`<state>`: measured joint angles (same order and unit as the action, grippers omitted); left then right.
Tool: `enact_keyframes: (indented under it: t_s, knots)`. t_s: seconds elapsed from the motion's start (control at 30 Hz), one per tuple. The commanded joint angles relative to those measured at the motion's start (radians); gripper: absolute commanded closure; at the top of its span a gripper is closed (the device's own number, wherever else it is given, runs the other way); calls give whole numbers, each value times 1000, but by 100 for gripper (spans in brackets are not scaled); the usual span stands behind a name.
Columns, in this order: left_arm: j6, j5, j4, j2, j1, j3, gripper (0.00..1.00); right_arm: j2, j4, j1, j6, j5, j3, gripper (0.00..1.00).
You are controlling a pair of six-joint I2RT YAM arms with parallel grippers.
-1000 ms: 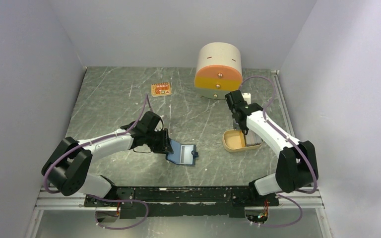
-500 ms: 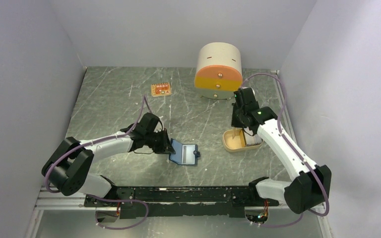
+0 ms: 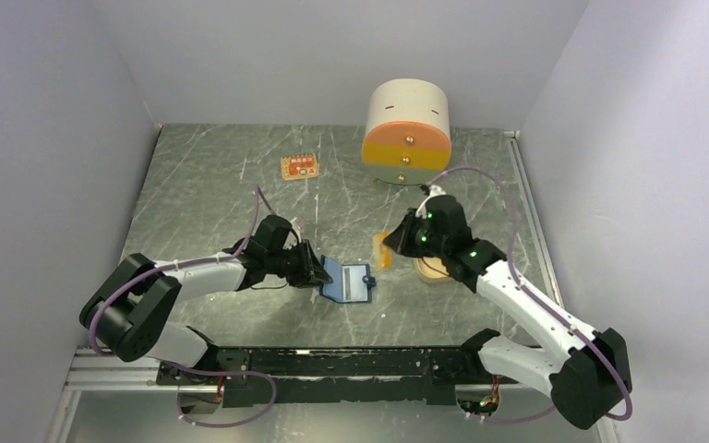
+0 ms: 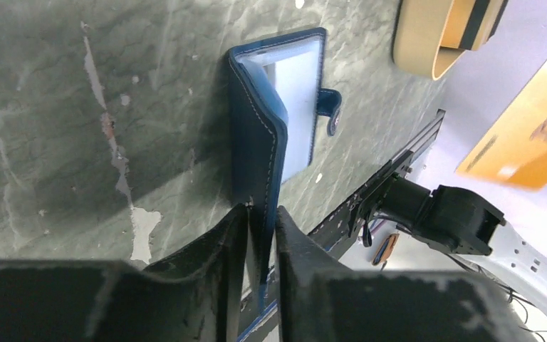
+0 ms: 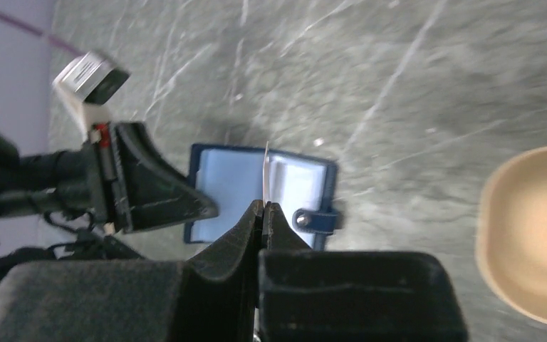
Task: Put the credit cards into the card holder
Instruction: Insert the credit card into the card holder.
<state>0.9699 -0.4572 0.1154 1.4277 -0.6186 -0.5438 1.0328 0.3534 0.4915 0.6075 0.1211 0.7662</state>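
Observation:
The card holder (image 3: 351,283) lies open on the table, dark blue outside and light blue inside (image 5: 231,184). My left gripper (image 3: 317,273) is shut on its raised left flap (image 4: 260,153), the fingertips (image 4: 238,221) pinching the flap's edge. My right gripper (image 3: 392,245) is shut on one tan credit card (image 3: 383,251), held upright just above the holder's right edge. The right wrist view shows this card edge-on (image 5: 266,167) over the open holder. It also hangs in the air at the right of the left wrist view (image 4: 534,135).
A beige tray (image 3: 429,272) sits right of the holder, partly under my right arm (image 5: 534,235). The cream-and-orange round drawer unit (image 3: 406,134) stands at the back. A small orange tag (image 3: 300,167) lies at the back left.
My right arm has lifted a card out of the tray and swung it left to the holder. My left gripper has closed on the holder's flap and nudged it slightly right.

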Motion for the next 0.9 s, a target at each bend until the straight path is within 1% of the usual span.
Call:
enact_keyframes:
  t_s: [0.0, 0.1, 0.2, 0.33, 0.53, 0.6, 0.7, 0.87]
  knots:
    - [11, 5, 13, 23, 5, 4, 72, 15, -297, 115, 156, 47, -99, 100]
    - [-11, 38, -33, 9, 7, 7, 66, 68, -453, 178, 220, 61, -178, 100]
    - [-44, 86, -103, -17, 8, -4, 63, 145, -567, 219, 226, 69, -207, 100]
    - [-65, 128, -151, -50, 16, -6, 63, 246, -630, 232, 197, 72, -210, 100]
    - [-106, 152, -191, -53, 25, -4, 63, 340, -767, 233, 236, 102, -259, 100]
    - [-106, 124, -162, -53, 27, 11, 65, 359, -794, 233, 249, 100, -276, 100]
    - [-97, 94, -118, -52, 27, 28, 73, 367, -817, 233, 267, 74, -303, 100]
    - [-98, 86, -120, -44, 27, 33, 81, 382, -870, 233, 299, 42, -342, 100]
